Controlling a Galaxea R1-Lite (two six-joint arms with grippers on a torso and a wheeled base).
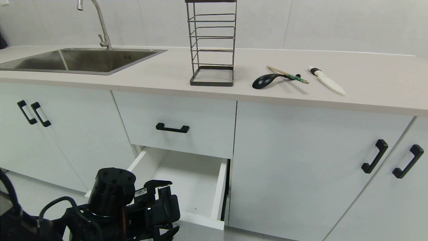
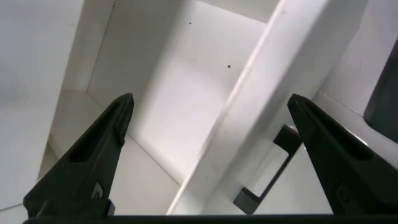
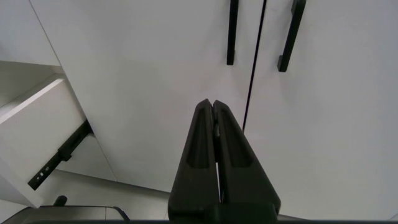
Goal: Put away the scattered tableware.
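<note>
Tableware lies on the pale counter [image 1: 367, 72], to the right of the dark wire rack [image 1: 212, 43]. There are three items:

- a black plastic spoon [image 1: 265, 80];
- a pair of wooden chopsticks with green patterned ends [image 1: 288, 74], lying across the spoon's handle;
- a white knife with a black band [image 1: 327, 80], near them but apart.

None of these is stowed yet.

The white lower drawer [image 1: 219, 187] stands pulled out beneath the shut upper drawer [image 1: 172, 128]. It is probably open as the receptacle for the three items.

The left claw [image 2: 210, 102] is spread wide and holds nothing. It hangs low over the open drawer's front panel, close to the black bar handle [image 2: 267, 171]. This position fits the work of opening the drawer, not that of picking.

The right claw [image 3: 212, 106] has its fingers pressed together and holds nothing. It faces the white cabinet doors [image 3: 155, 74] beside the drawer.

Both arms are well below the counter, so the next step calls for raising one arm to it. The right arm is on the tableware's side. The chopsticks are thin, lie flat and touch the spoon, so a grasp on either may disturb the other.
</note>
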